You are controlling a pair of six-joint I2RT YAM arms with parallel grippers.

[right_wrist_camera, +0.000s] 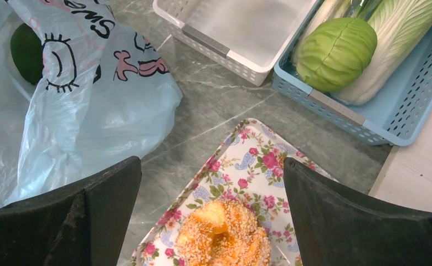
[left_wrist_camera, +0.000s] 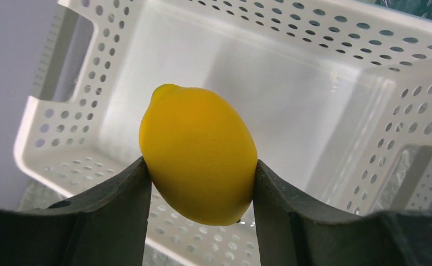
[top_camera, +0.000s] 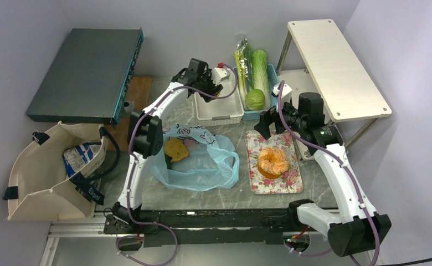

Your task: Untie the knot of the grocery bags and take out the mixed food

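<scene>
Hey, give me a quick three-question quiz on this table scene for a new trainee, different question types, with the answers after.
1. True or false: the left end effector grips a lemon above the white basket.
2. The doughnut sits on: A) the flowered tray, B) the wooden shelf, C) the canvas tote.
3. Short answer: which basket holds the round cabbage?
Key: 1 true; 2 A; 3 the blue basket.

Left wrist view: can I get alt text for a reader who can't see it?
The left gripper holds a yellow lemon between its dark jaws, clamped at its sides. Behind it is a white perforated basket with nothing visible inside.
</scene>
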